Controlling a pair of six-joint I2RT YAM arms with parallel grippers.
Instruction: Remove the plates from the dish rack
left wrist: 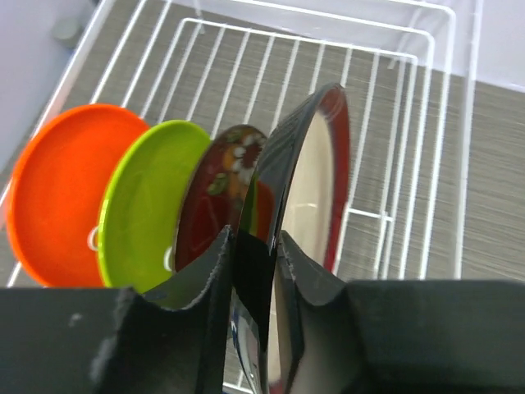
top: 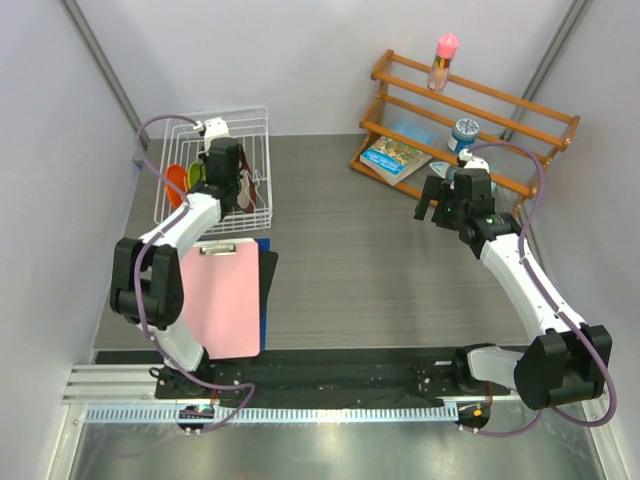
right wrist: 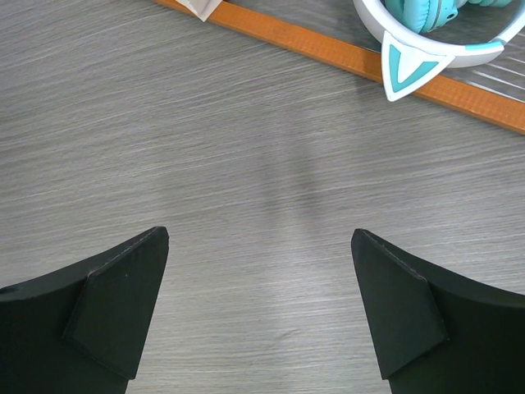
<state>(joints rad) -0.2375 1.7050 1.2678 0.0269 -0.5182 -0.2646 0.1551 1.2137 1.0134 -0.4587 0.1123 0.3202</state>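
The white wire dish rack (top: 255, 135) stands at the far left of the table, and its wires fill the left wrist view (left wrist: 385, 98). Four plates stand on edge in it: orange (left wrist: 57, 189), lime green (left wrist: 143, 205), dark red floral (left wrist: 221, 185), and the large cream plate with a maroon rim (left wrist: 316, 176). My left gripper (left wrist: 254, 254) is shut on the rim of the cream plate, one finger on each face; it also shows over the rack in the top view (top: 228, 175). My right gripper (right wrist: 261, 246) is open and empty above bare table near the wooden shelf, as the top view (top: 432, 205) also shows.
A pink clipboard (top: 222, 300) lies on dark folders near the left arm. A wooden slatted shelf (top: 470, 110) at the back right holds a pink bottle (top: 443, 58), a book (top: 395, 157) and teal headphones (right wrist: 426, 25). Grey walls close in both sides.
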